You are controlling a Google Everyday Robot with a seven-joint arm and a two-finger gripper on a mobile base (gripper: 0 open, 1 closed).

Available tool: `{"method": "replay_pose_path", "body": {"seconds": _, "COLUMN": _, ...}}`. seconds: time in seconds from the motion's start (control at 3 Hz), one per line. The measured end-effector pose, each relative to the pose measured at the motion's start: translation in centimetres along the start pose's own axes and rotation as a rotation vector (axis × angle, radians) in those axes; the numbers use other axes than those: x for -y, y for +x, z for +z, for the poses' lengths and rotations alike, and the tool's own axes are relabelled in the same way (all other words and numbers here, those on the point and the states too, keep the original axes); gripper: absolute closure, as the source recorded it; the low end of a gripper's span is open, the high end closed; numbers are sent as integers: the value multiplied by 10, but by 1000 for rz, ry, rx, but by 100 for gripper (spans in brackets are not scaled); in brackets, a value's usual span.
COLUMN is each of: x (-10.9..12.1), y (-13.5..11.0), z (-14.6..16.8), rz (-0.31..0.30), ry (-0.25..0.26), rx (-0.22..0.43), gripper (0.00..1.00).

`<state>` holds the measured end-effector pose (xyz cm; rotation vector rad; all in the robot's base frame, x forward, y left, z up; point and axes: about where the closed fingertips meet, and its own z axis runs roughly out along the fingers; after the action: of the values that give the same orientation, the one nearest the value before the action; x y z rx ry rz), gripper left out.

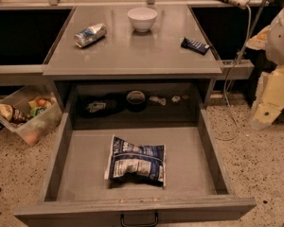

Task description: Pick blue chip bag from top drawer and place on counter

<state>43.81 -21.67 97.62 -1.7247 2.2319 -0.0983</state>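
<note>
The blue chip bag [136,161], crumpled dark-blue and white foil, lies flat in the middle of the open top drawer [61,150]. The drawer is pulled out fully, with its dark handle [139,220] at the bottom edge of the view. The grey counter [146,51] sits above and behind it. My gripper [266,109] shows as cream-coloured arm parts at the right edge, outside the drawer and well right of the bag, at about the height of the counter's front edge. It holds nothing that I can see.
On the counter stand a white bowl [142,18], a crushed silver-blue can [90,35] and a flat dark-blue bar wrapper [195,45]. Small items lie at the drawer's dark back. A clear bin of snacks [26,113] sits on the floor left. A white cable [236,70] hangs at right.
</note>
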Motion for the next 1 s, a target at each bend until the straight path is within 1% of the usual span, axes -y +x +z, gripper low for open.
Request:
{"method": "replay_pose_path", "body": {"seconds": 0.33, "x": -2, "y": 0, "z": 2, "rz": -6, "ry": 4, "rx": 16, "gripper": 0}}
{"method": "replay_pose_path", "body": {"seconds": 0.67, "x": -9, "y": 5, "z": 38, "rz": -15, "ry": -29, "rx": 65, "gripper": 0}}
{"method": "replay_pose_path", "body": {"seconds": 1.0, "x": -10, "y": 2, "z": 99, "rz": -24, "ry": -57, "rx": 149, "gripper": 0}}
